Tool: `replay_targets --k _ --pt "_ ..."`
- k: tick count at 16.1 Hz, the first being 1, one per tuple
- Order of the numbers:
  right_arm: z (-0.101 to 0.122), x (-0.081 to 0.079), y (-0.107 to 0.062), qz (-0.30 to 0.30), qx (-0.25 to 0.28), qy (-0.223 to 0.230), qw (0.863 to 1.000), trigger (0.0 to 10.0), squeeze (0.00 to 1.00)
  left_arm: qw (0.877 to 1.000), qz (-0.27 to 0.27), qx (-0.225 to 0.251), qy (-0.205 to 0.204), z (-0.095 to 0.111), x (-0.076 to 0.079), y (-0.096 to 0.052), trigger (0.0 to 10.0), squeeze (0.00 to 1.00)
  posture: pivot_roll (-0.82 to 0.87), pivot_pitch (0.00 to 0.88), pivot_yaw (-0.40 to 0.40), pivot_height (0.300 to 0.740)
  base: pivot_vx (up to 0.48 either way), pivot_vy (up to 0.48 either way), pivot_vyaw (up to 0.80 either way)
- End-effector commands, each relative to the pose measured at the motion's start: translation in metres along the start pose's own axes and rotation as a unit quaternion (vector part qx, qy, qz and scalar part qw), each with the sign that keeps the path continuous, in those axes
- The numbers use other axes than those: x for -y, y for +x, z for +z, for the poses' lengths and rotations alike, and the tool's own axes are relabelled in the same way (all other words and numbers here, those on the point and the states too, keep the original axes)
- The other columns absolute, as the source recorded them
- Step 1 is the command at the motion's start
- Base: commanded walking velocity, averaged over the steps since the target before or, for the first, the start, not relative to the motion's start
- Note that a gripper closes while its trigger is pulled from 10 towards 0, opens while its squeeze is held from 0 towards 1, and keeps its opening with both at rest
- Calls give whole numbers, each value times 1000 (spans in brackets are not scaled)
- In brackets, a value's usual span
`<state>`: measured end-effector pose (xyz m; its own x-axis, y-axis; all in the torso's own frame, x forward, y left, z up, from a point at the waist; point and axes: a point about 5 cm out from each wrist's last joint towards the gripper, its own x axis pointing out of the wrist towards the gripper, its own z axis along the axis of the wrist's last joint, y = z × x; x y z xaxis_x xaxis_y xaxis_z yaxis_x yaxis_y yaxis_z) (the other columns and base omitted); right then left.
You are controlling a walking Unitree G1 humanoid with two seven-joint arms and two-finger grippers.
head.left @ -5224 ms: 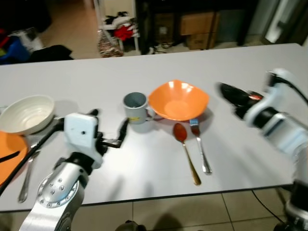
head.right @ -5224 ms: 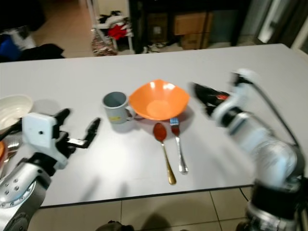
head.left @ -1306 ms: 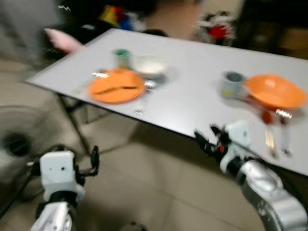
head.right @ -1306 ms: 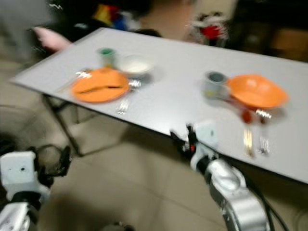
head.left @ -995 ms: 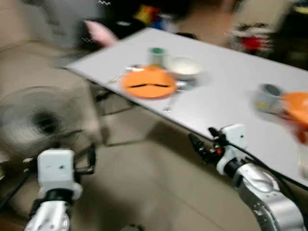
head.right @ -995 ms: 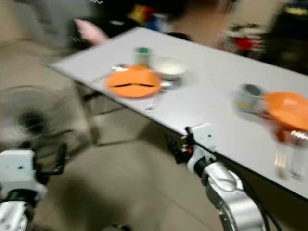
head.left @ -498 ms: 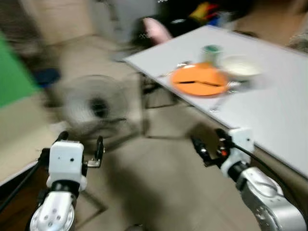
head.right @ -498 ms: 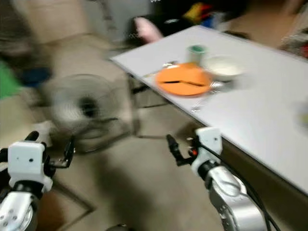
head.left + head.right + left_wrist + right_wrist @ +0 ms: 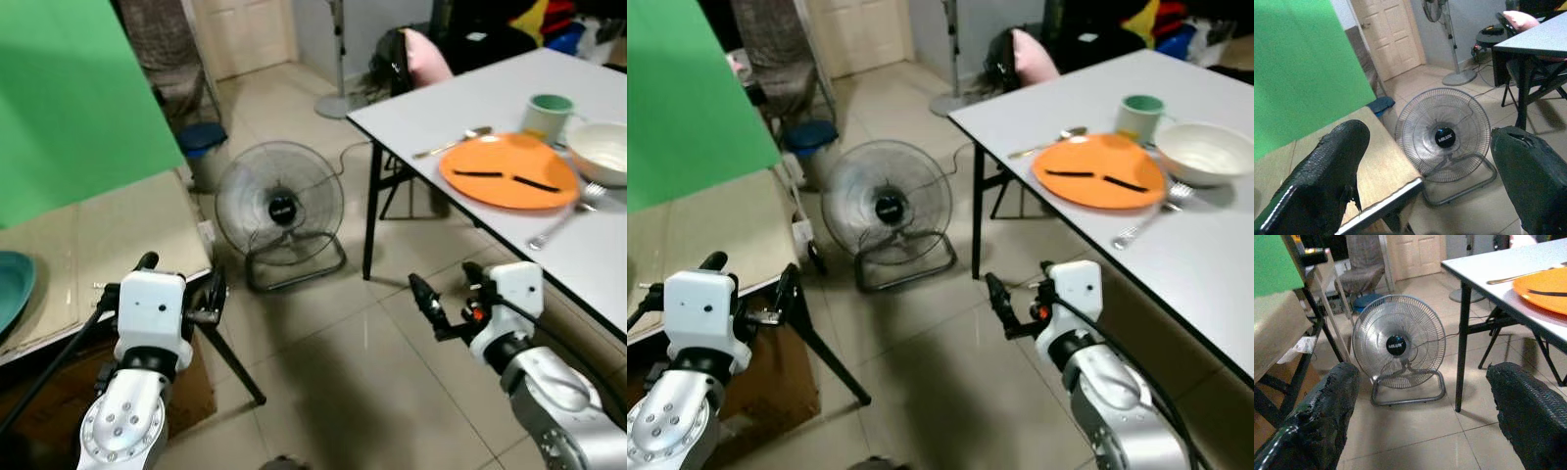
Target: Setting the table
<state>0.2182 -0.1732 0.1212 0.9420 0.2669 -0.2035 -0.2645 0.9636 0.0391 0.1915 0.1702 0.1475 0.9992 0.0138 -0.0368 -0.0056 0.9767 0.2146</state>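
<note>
The camera has swung away from the orange bowl and spoon; now a round wire fan [image 9: 280,211] stands on glossy tiles; the flat orange plate [image 9: 508,170] sits on the smooth grey worktop [image 9: 460,106]; left gripper [image 9: 179,294] and right gripper [image 9: 446,299] gape wide, empty.

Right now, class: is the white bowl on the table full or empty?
Empty. The right eye view looks into the white bowl beside the orange plate and shows bare pale inside.
</note>
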Motion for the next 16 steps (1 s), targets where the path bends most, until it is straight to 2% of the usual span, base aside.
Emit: replay_targets --k 1,9,10,11,12,13,16 --pt "3 -8 4 19 6 7 1000 10000 1000 1000 9 -11 6 -4 -6 -1 10000 0 -83 35 93 740 0 322 800" --pt "6 -18 15 33 8 44 998 10000 1000 999 31 -15 18 -3 -13 -11 10000 0 -37 32 53 740 0 324 800" --pt "6 -18 16 30 5 44 999 10000 1000 999 35 -16 19 -3 -15 -13 10000 0 -31 31 48 740 0 322 0" --pt "6 -17 17 25 5 52 998 10000 882 999 37 -16 20 -3 -16 -13 10000 0 -27 28 44 740 0 322 0" --pt "6 -16 19 22 5 64 998 10000 173 999 38 -16 20 -3 -16 -14 10000 0 -24 27 42 740 0 322 0" --pt "6 -16 19 25 4 66 998 10000 0 999 41 -15 20 -2 -17 -14 10000 0 -23 26 41 740 0 326 0" --pt "11 -25 23 56 3 77 995 10000 0 999 50 -11 12 1 -19 -15 10000 0 -15 21 34 740 0 0 0"
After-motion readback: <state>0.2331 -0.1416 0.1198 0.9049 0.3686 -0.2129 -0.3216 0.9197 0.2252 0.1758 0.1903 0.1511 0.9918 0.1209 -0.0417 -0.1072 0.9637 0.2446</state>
